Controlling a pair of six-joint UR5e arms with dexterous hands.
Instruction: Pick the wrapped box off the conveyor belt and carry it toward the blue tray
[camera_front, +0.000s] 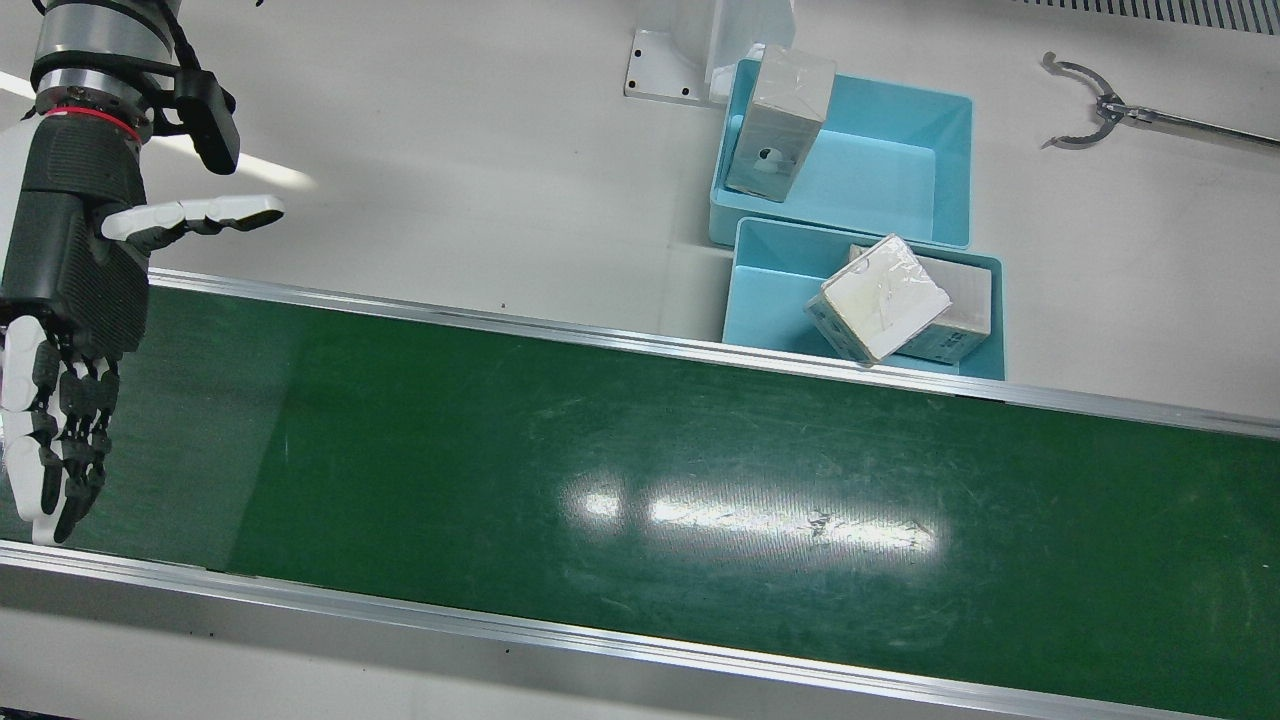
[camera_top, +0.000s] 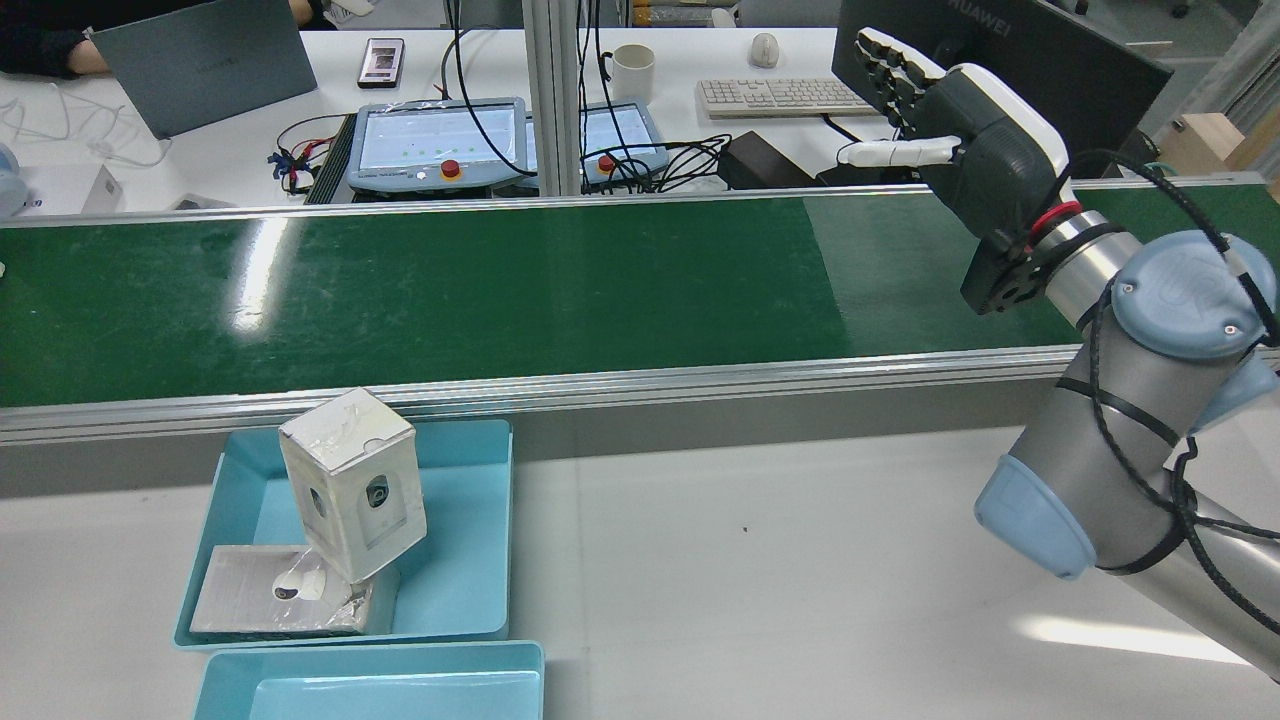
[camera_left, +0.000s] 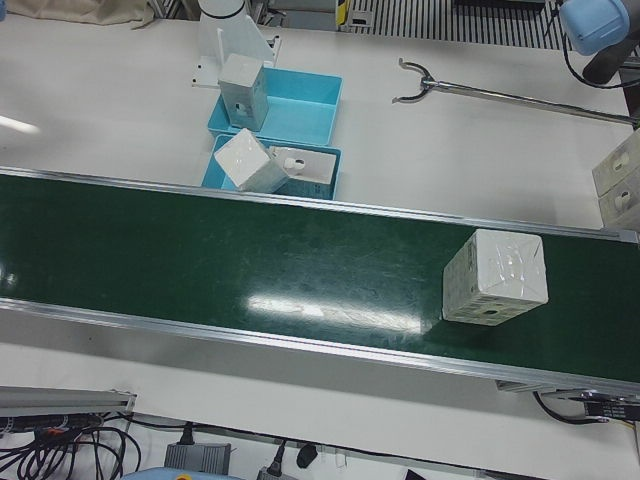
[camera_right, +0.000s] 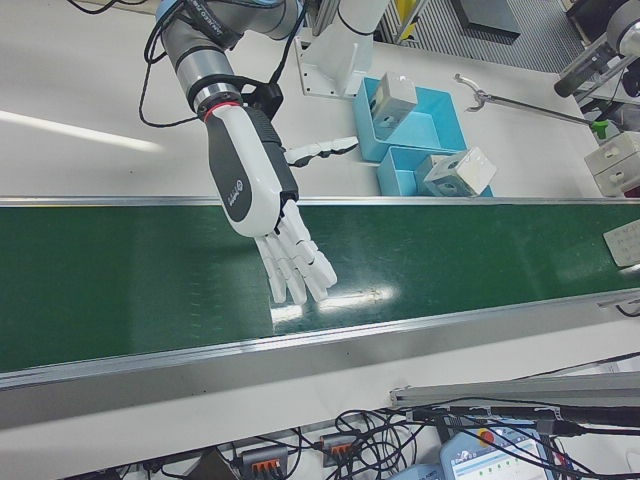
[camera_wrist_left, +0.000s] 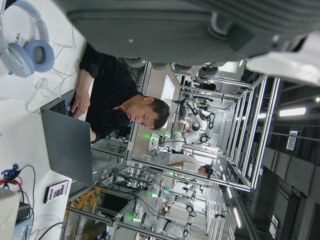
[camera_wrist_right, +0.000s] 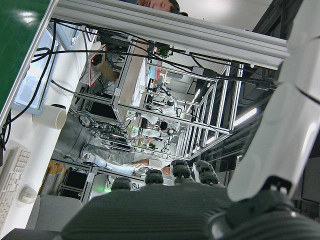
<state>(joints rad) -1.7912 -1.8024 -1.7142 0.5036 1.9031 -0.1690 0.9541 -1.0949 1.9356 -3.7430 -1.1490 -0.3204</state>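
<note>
The pale, cube-like box in clear crinkled plastic wrap (camera_left: 495, 277) sits flat on the dark green conveyor belt (camera_front: 640, 470), seen mainly in the left-front view near that view's right end; it lies well apart from the robot's right hand (camera_right: 262, 195), which hangs over the other stretch of belt with its white-tipped fingers (camera_front: 40, 440) spread and empty, thumb held out to the side; the left hand shows only as a dark blur at the top of its own camera, so its state cannot be told. The shallow light-blue plastic trays (camera_front: 940, 160) stand just beside the belt on the white table (camera_front: 450, 150), already holding similar wrapped boxes. The box looks light and stiff, likely cardboard, but the glossy film should be slippery; a broad hold across two opposite flat sides, fingers against thumb, would probably suit better than a pinch at a corner.
</note>
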